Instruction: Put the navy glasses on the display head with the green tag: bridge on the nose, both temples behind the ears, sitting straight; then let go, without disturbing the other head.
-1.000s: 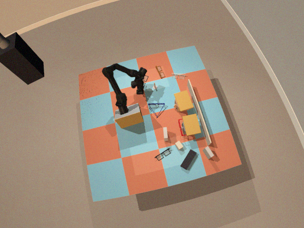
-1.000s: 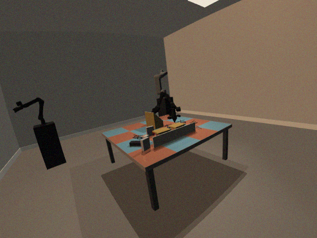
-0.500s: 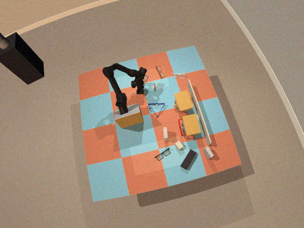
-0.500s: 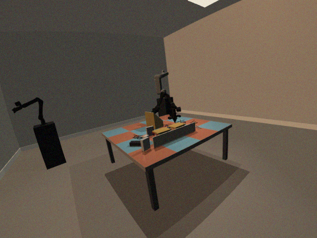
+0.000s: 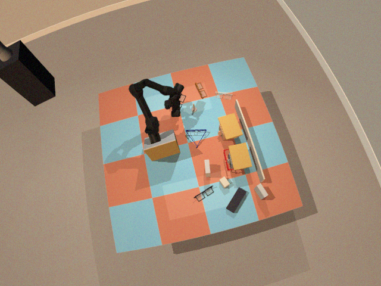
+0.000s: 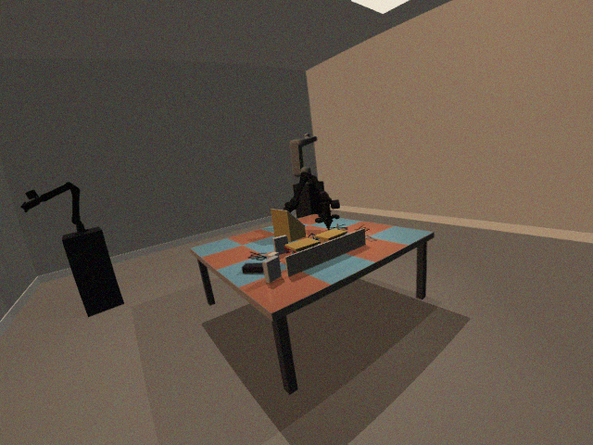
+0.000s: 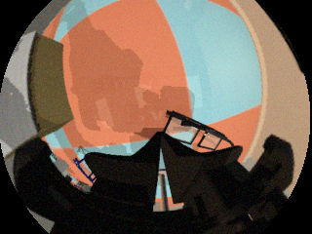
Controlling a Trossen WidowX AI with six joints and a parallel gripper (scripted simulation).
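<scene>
The checkered table (image 5: 132, 227) (image 6: 404, 235) (image 7: 214, 58) is carrying the navy glasses (image 5: 198, 130) (image 7: 84, 170), which are lying low and right of the claw (image 5: 175, 108) (image 6: 328, 226) (image 7: 160, 135) in the top view, low left in the wrist view. Their front is running roughly crosswise in the top view, folded temples meeting below. The arm on the table is holding its claw shut, gripping nothing. Dark glasses (image 5: 182, 98) (image 7: 169, 117) are lying beside it. Rightward, two yellow-topped heads (image 5: 230, 126) (image 6: 331, 235) are standing before a wall (image 5: 250, 141) (image 6: 325, 253); the green tag isn't showing. The claw probably needs opening and moving over, avoiding the wedge (image 5: 162, 151) (image 6: 281, 224) (image 7: 49, 83).
</scene>
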